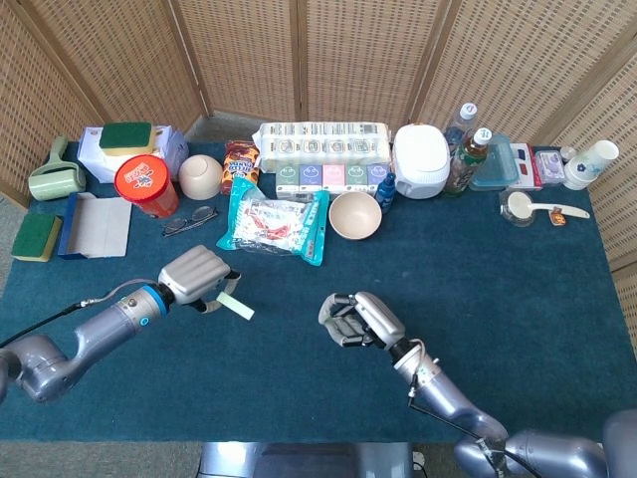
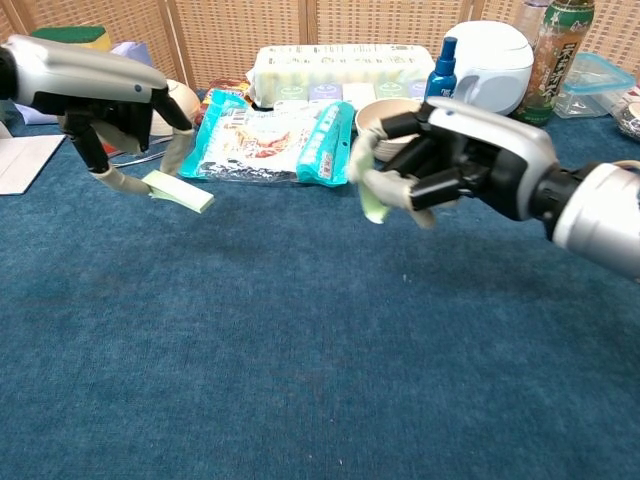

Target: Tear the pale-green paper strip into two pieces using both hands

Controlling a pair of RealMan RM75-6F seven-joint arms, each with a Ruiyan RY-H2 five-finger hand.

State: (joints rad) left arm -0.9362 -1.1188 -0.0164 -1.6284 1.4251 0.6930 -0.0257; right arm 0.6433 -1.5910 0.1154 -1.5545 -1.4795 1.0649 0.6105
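— Anything in the chest view missing from the head view?

— Plenty. Shows a pale-green scrap (image 2: 372,205) pinched in the fingers of the right hand (image 2: 440,165), hanging down past them; hidden under that hand (image 1: 360,321) from above. Also shows both hands lifted clear of the blue tablecloth (image 2: 300,350).

— And from the head view alone?

— Gives the layout: left hand (image 1: 194,279) well apart from the right, snack bag (image 1: 274,224) and beige bowl (image 1: 355,214) behind the gap between them.

— State of the paper?

— In two pieces. Longer pale-green strip (image 1: 235,305) clamped at one end in the left hand (image 2: 110,110), sticking out flat toward the right, tilted slightly down (image 2: 180,190). Shorter piece crumpled in the right-hand grip.
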